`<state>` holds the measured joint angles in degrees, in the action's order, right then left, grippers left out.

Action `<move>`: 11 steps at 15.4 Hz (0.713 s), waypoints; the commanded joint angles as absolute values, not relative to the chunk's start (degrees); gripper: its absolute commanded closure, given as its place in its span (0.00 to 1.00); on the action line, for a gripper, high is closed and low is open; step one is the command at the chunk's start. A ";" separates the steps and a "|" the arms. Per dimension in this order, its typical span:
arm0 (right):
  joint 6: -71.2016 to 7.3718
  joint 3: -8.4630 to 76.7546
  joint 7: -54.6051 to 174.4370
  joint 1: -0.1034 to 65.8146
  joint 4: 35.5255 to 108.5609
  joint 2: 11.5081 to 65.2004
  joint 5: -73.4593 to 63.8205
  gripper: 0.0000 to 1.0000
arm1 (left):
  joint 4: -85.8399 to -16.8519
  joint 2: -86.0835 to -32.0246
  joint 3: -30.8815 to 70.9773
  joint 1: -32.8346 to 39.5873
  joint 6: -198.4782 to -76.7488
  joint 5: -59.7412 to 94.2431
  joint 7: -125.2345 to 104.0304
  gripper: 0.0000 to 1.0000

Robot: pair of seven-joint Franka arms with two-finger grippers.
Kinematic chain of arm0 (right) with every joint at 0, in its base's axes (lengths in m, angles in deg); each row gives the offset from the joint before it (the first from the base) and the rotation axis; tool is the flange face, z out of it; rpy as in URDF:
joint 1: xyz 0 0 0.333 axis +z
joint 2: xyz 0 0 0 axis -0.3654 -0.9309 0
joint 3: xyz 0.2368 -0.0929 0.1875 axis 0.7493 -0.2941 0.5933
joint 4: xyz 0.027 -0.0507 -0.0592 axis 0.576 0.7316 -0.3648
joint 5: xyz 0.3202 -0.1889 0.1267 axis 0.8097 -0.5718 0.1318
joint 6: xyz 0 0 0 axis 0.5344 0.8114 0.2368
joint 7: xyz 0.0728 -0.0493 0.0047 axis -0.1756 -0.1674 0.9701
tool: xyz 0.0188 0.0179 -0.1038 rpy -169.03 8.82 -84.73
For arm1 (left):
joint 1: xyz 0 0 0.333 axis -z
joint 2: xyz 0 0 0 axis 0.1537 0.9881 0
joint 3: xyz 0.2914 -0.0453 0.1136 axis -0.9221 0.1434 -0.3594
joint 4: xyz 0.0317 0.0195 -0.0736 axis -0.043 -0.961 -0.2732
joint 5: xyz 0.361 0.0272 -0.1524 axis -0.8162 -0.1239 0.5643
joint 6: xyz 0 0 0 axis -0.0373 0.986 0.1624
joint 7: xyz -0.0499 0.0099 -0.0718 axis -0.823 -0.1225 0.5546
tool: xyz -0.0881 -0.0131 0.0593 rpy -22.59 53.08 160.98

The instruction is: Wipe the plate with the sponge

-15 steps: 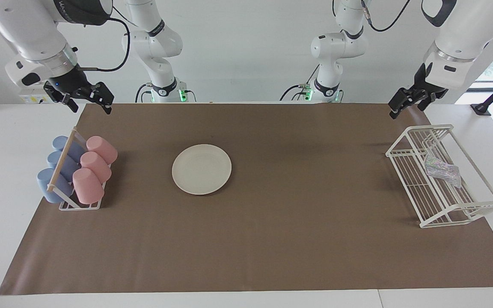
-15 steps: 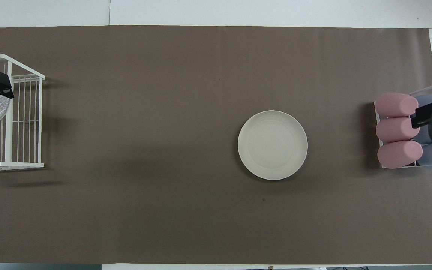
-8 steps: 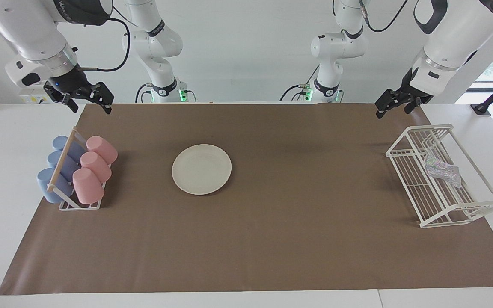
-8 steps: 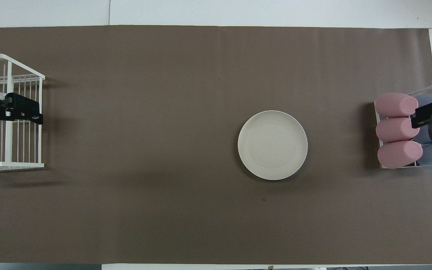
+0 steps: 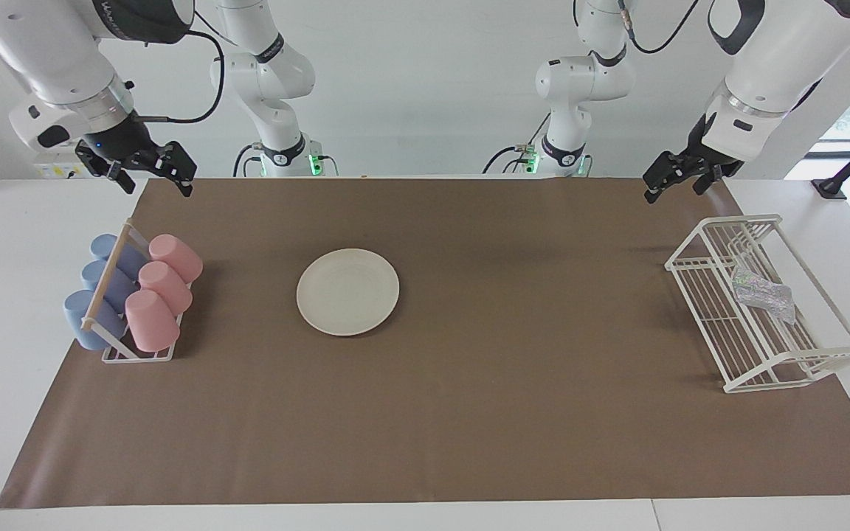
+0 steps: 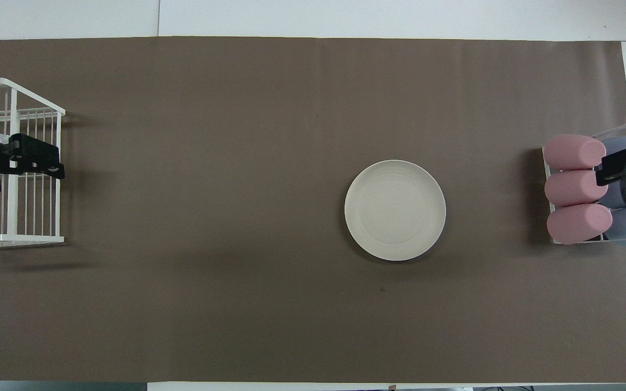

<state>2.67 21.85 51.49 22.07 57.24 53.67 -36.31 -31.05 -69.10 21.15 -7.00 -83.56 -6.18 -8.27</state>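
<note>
Left end effector [image 5: 667, 179] shifted over brown mat [image 5: 469, 413].

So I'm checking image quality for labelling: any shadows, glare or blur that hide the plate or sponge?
Facing view: plate sharp, evenly lit; sponge glints in the rack. Overhead view: soft shadows on the paper, the left end effector covers most of the sponge.

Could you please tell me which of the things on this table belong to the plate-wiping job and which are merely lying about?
Belonging to the job:
plate, on the brown mat
sponge, lying in the white wire rack
left gripper, raised near the rack
right gripper, waiting above the cup rack

Lying about:
pink cups
blue cups
</note>
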 commanded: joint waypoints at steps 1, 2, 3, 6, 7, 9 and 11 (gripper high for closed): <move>3.42 22.11 53.06 21.69 57.85 54.31 -36.20 0.00 | -32.32 -70.34 20.53 -6.20 -84.48 -5.42 -9.05 0.00; 3.42 22.11 53.06 21.61 57.85 54.31 -36.20 0.00 | -32.41 -70.34 20.54 -6.20 -84.66 -5.42 -8.96 0.00; 3.42 22.11 53.06 21.61 57.85 54.31 -36.20 0.00 | -32.32 -70.34 20.62 -6.29 -84.75 -5.34 -8.96 0.00; 3.42 22.11 53.06 21.69 57.85 54.31 -36.20 0.00 | -32.41 -70.34 20.54 -6.55 -84.75 -5.42 -8.87 0.00; 3.42 22.11 53.06 21.69 57.94 54.31 -36.20 0.00 | -32.59 -70.43 20.54 -6.64 -84.57 -5.42 -8.61 0.00; 3.42 22.11 53.06 21.61 57.85 54.31 -36.20 0.00 | -32.67 -70.52 20.54 -6.82 -84.31 -5.42 -8.78 0.00; 3.42 22.11 53.06 21.69 57.85 54.31 -36.20 0.00 | -32.33 -70.35 20.45 -6.91 -84.75 -5.51 -8.69 0.00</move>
